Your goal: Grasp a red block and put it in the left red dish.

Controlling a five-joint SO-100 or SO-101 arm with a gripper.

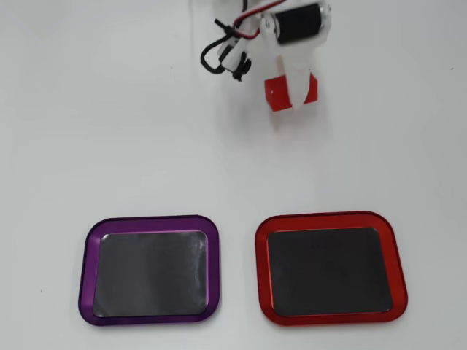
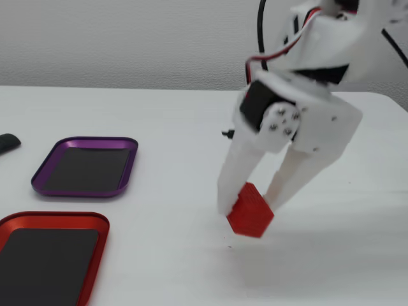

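The red block [image 1: 273,93] is at the top of the overhead view, partly under a white finger. In the fixed view the red block [image 2: 250,215] sits tilted between the two white fingers, just above or on the table. My gripper [image 1: 293,98] [image 2: 250,205] is closed around it from above, with a finger pressing each side. The red dish [image 1: 328,218] lies empty at the bottom right of the overhead view, well apart from the block. In the fixed view it is at the bottom left [image 2: 54,218].
A purple-rimmed tray [image 1: 89,270] [image 2: 83,141] of the same shape lies empty beside the red dish. Black and red cables [image 1: 219,51] hang by the arm. A small dark object [image 2: 6,143] sits at the left edge of the fixed view.
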